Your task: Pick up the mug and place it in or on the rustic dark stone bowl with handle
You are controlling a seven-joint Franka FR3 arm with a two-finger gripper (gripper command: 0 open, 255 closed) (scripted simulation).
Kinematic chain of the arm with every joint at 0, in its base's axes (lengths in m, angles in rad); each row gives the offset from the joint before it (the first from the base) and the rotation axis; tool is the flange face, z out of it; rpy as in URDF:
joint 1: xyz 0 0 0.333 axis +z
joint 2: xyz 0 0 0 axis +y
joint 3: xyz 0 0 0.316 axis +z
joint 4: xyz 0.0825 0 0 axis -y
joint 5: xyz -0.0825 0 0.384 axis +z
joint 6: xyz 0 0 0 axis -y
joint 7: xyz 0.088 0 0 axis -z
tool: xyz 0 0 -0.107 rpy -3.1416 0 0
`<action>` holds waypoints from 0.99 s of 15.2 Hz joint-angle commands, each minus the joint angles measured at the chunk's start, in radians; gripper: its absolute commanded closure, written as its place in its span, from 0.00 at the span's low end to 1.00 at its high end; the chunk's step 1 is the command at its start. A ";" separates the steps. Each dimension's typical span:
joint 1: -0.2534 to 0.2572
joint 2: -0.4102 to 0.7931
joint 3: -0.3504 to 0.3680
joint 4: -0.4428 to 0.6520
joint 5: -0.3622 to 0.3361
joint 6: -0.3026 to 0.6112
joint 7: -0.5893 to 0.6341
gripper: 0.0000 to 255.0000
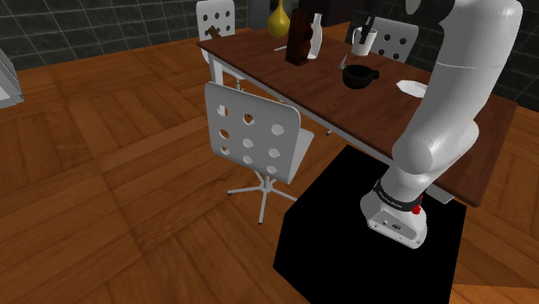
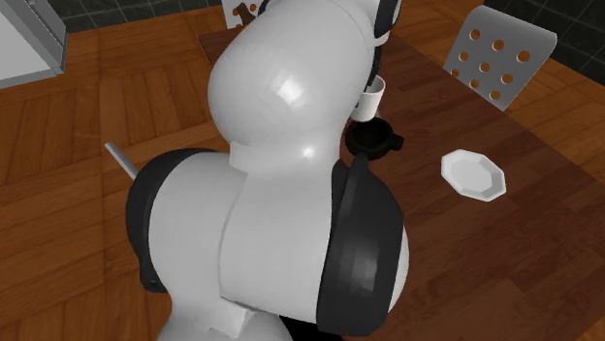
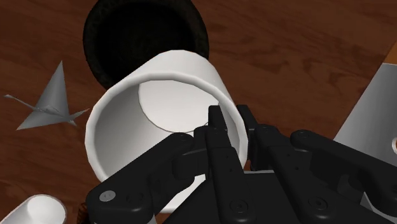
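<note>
We see the black gripper [image 3: 230,124] clamped on the rim of the white mug [image 3: 162,105], held tilted beside the dark handled bowl [image 3: 145,33] on the brown table [image 3: 286,57]. The wrist view adds a grey folded figure [image 3: 48,105] beside the bowl; the second exterior view, a white plate [image 2: 473,174]. The arm [image 1: 449,95] carries lettering [image 1: 394,199] near its base, too small to read.

On table [image 1: 285,82] (mug [image 1: 364,38] by bowl [image 1: 358,76]); plate [image 1: 413,87] beside

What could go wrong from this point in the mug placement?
The tool grips the white mug only by its rim wall, so the tilted mug might slip. The mug looks nearly as wide as the dark bowl; released off-centre, it may tip onto the table.
</note>
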 commanded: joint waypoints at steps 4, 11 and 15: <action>-0.139 0.182 -0.008 0.254 0.105 -0.094 -0.117 1.00; -0.120 0.170 -0.005 0.141 0.100 0.006 -0.118 1.00; -0.113 0.170 -0.003 0.086 0.101 0.060 -0.120 1.00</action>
